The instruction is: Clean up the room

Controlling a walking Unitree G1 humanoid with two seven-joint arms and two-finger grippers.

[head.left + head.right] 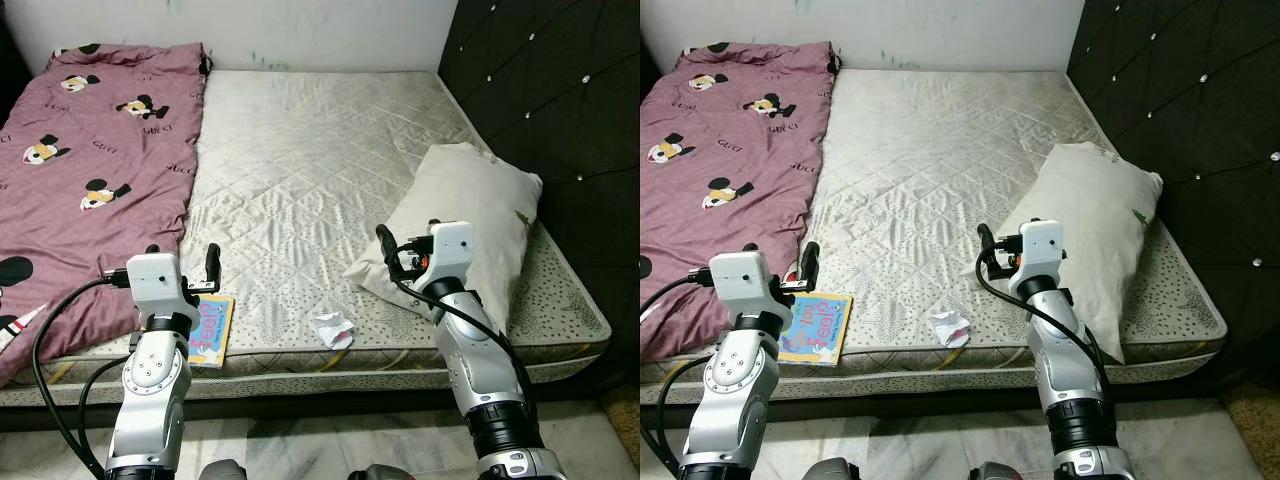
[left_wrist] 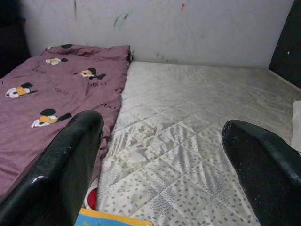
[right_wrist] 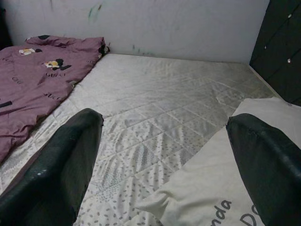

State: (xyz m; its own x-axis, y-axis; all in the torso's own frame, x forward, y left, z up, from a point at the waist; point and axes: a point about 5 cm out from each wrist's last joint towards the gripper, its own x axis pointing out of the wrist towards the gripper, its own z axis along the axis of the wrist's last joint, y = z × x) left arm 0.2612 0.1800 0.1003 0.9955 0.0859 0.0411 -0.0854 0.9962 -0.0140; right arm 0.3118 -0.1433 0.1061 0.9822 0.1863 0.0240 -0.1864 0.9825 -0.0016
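Mattress [image 1: 320, 170] spreads out before us, quilted and pale, with a black tufted headboard [image 1: 560, 90] along its right side. Over its left part lies a mauve blanket [image 1: 90, 170] printed with cartoon mice. Against the headboard side rests a cream pillow [image 1: 480, 220], slanted toward the near edge. Our left hand [image 1: 185, 262] hovers over the near left edge with its fingers [image 2: 61, 174] spread wide and nothing between them; our right hand [image 1: 405, 245] hangs just beside the pillow's near corner, likewise spread and empty. Under the left hand lies a colourful children's book [image 1: 818, 328], flat at the mattress edge. Between the two arms, near the front edge, sits a crumpled white scrap of paper [image 1: 333, 328].
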